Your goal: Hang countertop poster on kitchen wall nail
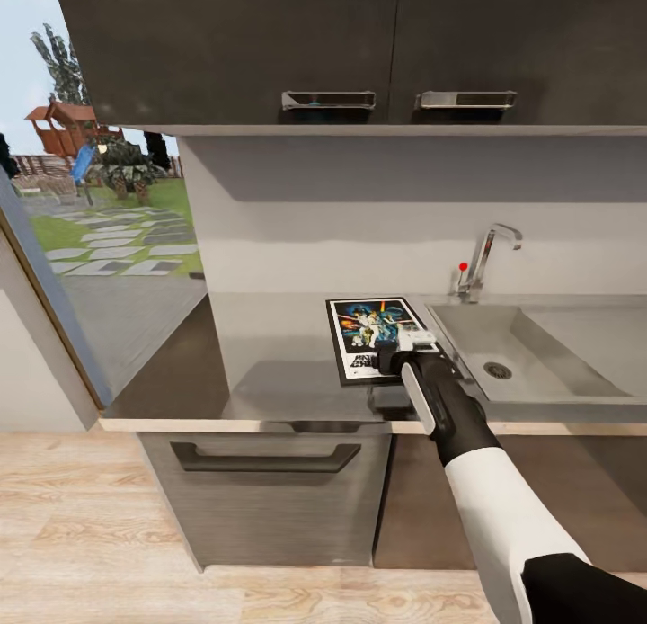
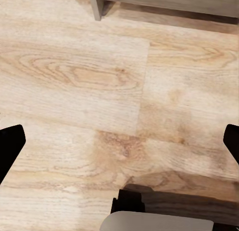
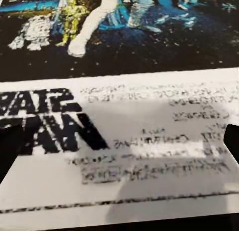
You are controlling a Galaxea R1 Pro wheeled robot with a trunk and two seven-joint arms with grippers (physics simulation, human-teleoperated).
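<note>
While my right arm reaches out over the kitchen countertop [image 1: 270,354], the head view gives me the whole layout: the poster [image 1: 364,323] lies flat on the grey slab, just beside the left rim of the sink [image 1: 557,354], with the tap [image 1: 485,260] behind the basin. My right gripper [image 1: 406,343] sits over the poster's near right corner, at its lower white border.

From the right wrist view I get what the head camera cannot: the poster [image 3: 149,91] close up, its blue artwork, black lettering and blurred small print, with the black frame edge running along the near side. The 2 dark fingertips [image 3: 10,146] stand wide apart at either side of the picture, so the pincer is released and holds nothing.

Pointing down, the left wrist view shows pale wooden floor [image 2: 74,76] and a cabinet foot [image 2: 97,6]; the left gripper [image 2: 119,141] is likewise spread wide.

Left of the poster the countertop lies bare up to the window [image 1: 99,210]. Dark upper cabinets [image 1: 359,49] hang above the slab, with plain wall [image 1: 359,210] between.
</note>
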